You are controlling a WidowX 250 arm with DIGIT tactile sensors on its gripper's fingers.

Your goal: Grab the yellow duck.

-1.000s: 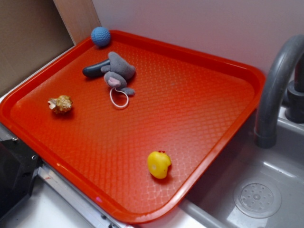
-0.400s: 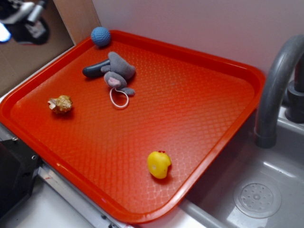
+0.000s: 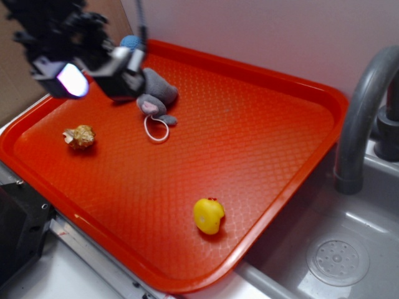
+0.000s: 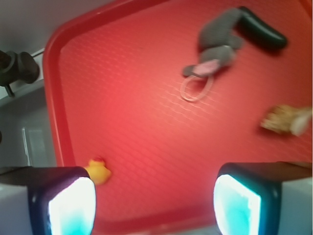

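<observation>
The jaws stand wide apart and hold nothing; the wrist view shows bare tray surface between the two lit pads. The gripper [image 4: 154,205] hangs above the far left corner of the red tray [image 3: 280,81], blurred in the exterior view, clear of the surface and touching no object.

Directly below and beside the gripper [image 3: 93,68] lies the grey plush mouse [image 3: 156,96], with a dark handle-like piece under it and a white loop at its near end. The blue ball [image 3: 129,41] sits in the far left corner, partly hidden by the gripper. The golden-tan shell-like object rests near the left edge of the tray.

The yellow duck [image 3: 209,215] lies well apart from the gripper, close to the near right edge of the tray, with open tray all around it. In the wrist view the yellow duck [image 4: 99,171] shows at the lower left, partly cut off by the left pad, so it is not yet between the jaws.

Task status: nothing is grasped. The approach is at an early stage. Remaining steps, as judged from this position:
1. Travel across the tray toward the near right edge.
2. Centre the jaws over the duck.
3. Descend.
4. Close on the duck.

The sink [image 3: 349,249] and faucet [image 3: 361,112] stand just beyond the right edge of the tray.
</observation>
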